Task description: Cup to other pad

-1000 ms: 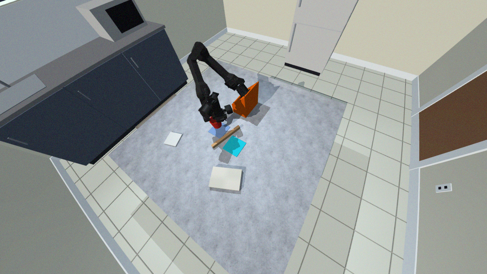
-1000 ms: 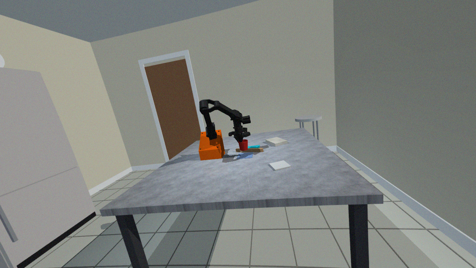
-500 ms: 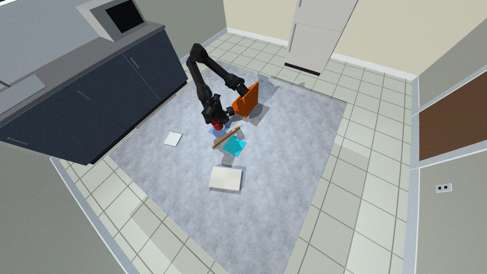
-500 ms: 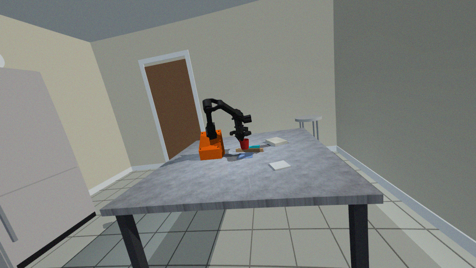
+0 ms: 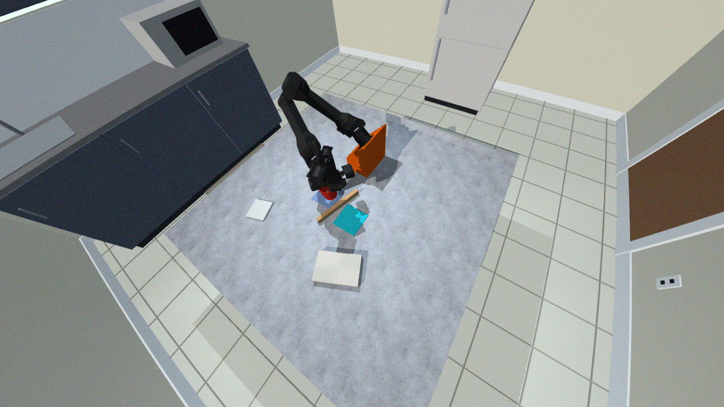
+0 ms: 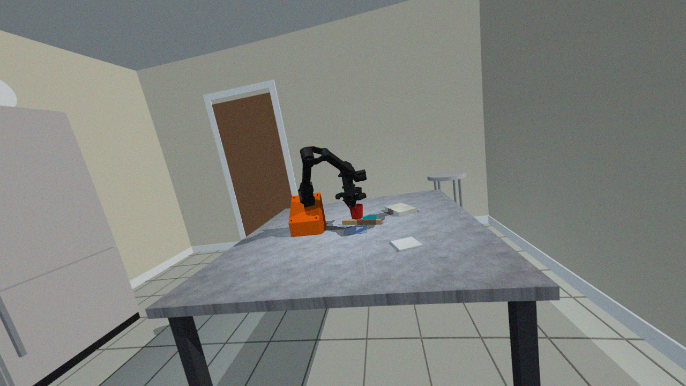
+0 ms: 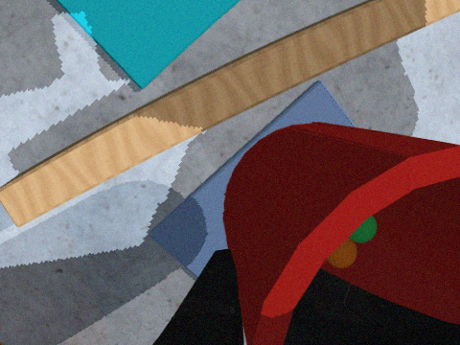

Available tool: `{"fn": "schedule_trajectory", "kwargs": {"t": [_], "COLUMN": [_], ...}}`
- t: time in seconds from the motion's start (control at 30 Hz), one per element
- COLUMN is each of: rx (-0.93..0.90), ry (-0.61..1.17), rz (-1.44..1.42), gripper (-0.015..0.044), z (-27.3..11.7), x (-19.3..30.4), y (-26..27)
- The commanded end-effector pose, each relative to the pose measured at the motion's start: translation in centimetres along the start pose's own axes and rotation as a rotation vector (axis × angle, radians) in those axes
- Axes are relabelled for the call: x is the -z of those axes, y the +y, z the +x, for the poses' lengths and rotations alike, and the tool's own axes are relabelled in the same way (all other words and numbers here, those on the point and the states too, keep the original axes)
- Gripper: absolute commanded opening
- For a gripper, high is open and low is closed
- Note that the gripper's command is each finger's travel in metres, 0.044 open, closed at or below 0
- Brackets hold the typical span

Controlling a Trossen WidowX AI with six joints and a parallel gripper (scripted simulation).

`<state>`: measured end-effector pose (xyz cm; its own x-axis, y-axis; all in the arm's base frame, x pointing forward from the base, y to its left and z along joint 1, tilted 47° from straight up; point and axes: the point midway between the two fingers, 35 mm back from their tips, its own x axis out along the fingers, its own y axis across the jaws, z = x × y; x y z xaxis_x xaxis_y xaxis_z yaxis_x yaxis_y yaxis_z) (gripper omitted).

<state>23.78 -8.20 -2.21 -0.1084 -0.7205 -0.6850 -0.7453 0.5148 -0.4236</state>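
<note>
Red cup (image 5: 328, 194) (image 6: 357, 211) (image 7: 283, 168): clamped in gripper, raised above blue pad

Held nearly upright at the wall by the closed gripper (image 5: 334, 187) (image 6: 352, 205) (image 7: 243, 261). Visible inside: green marble (image 7: 365, 229) and orange marble (image 7: 343, 254). Beyond the blue pad (image 5: 318, 198) (image 6: 354, 231) (image 7: 313, 107): wooden bar (image 5: 336, 207) (image 6: 352, 222) (image 7: 240, 91), lying between it and the teal pad (image 5: 349, 220) (image 6: 369, 216) (image 7: 144, 38). Farther out on the table (image 5: 405, 252) (image 6: 335, 268): cream block (image 5: 337, 268) (image 6: 401, 209) and thin white tile (image 5: 259, 209) (image 6: 406, 243). Behind the gripper: orange arm base (image 5: 375, 151) (image 6: 306, 227).

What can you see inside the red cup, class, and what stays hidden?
Inside the red cup are a green marble and an orange marble. The near rim partly covers both; any others behind it cannot be seen.
</note>
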Motion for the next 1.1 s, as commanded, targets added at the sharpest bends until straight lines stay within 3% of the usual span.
{"fn": "schedule_trajectory", "kwargs": {"t": [0.0,1.07], "rx": [-0.005,-0.006], "ry": [0.000,-0.003], "rz": [0.003,0.004], "gripper": [0.0000,0.0000], "z": [0.0,-0.3], "x": [-0.7,-6.3], "y": [0.3,2.2]}}
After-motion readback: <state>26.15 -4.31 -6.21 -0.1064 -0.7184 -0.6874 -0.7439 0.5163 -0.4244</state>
